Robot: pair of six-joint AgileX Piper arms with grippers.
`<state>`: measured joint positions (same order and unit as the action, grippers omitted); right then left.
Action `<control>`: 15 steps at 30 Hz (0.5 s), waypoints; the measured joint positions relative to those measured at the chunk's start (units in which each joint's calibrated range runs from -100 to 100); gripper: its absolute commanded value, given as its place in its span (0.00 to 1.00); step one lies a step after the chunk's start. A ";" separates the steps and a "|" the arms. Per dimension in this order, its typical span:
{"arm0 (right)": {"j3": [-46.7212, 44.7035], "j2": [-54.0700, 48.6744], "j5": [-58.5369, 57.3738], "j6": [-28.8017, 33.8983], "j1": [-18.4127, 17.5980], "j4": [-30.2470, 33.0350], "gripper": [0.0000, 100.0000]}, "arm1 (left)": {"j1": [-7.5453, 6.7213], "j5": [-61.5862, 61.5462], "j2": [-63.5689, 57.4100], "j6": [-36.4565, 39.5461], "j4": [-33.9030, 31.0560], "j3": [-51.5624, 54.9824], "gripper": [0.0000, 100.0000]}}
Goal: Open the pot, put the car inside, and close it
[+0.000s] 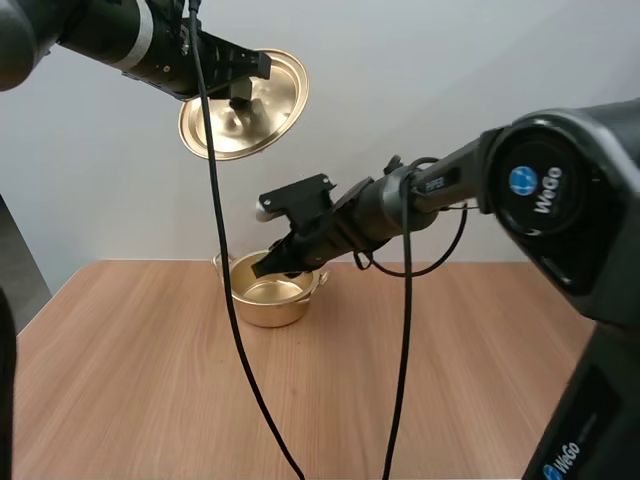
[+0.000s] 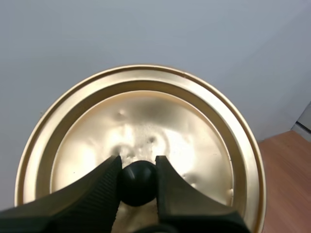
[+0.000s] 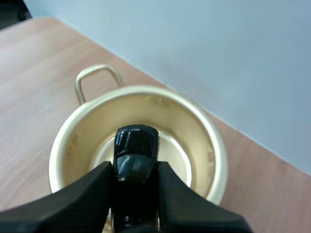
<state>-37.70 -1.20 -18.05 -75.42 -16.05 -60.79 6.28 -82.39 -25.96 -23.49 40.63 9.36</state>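
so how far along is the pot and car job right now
Done: the pot is open, its lid held up high by the knob in the left claw. In hand: the right claw pinches the black car over the pot's mouth. Left: let the car go inside, then set the lid back on.

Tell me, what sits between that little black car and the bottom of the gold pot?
Nothing: in the right wrist view the right tool holds the car over the pot, whose visible floor is bare.
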 measured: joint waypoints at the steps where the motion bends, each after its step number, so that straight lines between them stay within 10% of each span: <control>1: 0.25 1.77 0.57 -1.55 -0.20 -0.15 0.36 | 0.00 -0.44 0.00 -0.26 0.12 0.00 0.00; 3: 1.25 4.53 0.96 -4.53 -0.24 -0.15 0.78 | 0.00 -0.61 0.00 -0.57 0.43 0.00 0.00; 5: 1.88 6.40 0.76 -6.46 -0.24 -0.29 0.90 | 0.00 -0.61 0.00 -0.66 0.56 0.00 0.00; 6: 2.15 6.74 0.76 -6.98 -0.24 -0.29 0.78 | 0.00 -0.61 0.00 -0.90 0.68 0.00 0.00; 9: 2.26 6.02 1.32 -7.20 -0.24 -0.92 0.00 | 0.00 -0.61 0.00 -1.54 0.68 0.00 0.00; 15: 0.81 -4.40 1.92 -4.83 1.96 -3.06 0.00 | 0.00 -0.06 0.72 -3.67 0.68 1.42 0.00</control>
<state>-36.88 -5.60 -16.13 -80.24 -14.09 -63.86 6.28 -82.45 -25.24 -27.17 41.31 10.78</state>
